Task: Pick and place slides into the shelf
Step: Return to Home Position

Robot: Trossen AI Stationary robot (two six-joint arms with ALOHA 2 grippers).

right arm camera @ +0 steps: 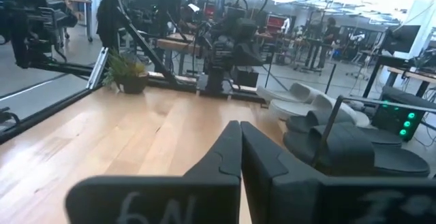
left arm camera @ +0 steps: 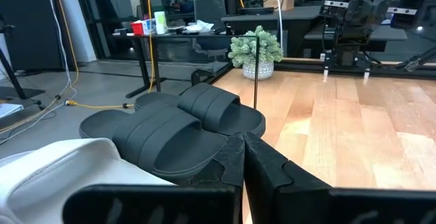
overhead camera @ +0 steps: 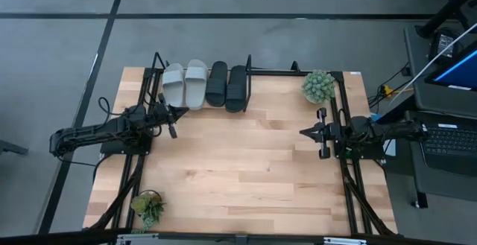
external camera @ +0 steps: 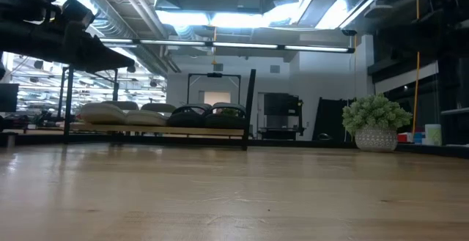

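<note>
All four slides stand side by side on the shelf at the table's far edge. The two pale grey ones are on the left and the two black ones on the right. They rest sole-down on the shelf's wooden board. My left gripper is shut and empty, hovering just in front of the grey slides; its wrist view shows the black slides close ahead. My right gripper is shut and empty, near the table's right side, pointing left.
A potted plant stands at the far right of the table, another at the near left corner. Black frame rods run along both table sides. Bare wooden tabletop lies between the arms.
</note>
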